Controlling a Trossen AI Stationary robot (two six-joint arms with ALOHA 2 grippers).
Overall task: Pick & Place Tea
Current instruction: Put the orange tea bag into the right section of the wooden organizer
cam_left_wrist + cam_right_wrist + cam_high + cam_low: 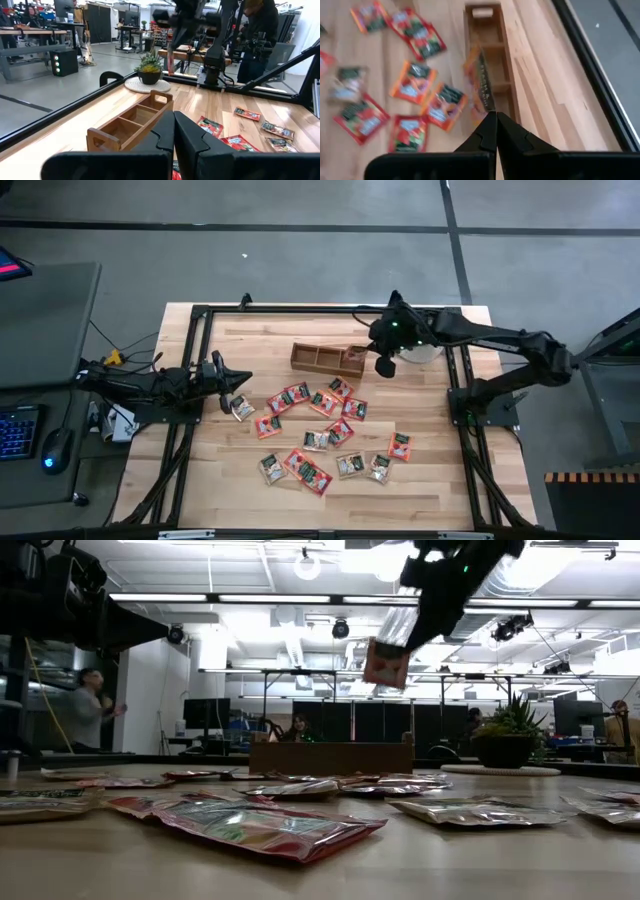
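Right gripper is clamped on a red-orange tea sachet — we see it dangling edge-down above the wooden tray, over its right end. Scattered sachets lie flat in front of it. Left gripper waits pinched together at the table's left — holding nothing.

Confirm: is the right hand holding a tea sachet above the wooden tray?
Yes: the right hand pinches a red-orange tea sachet over the long brown wooden tray.

A lab-workshop: concrete floor, rows of desks with monitors, ceiling strip lights.
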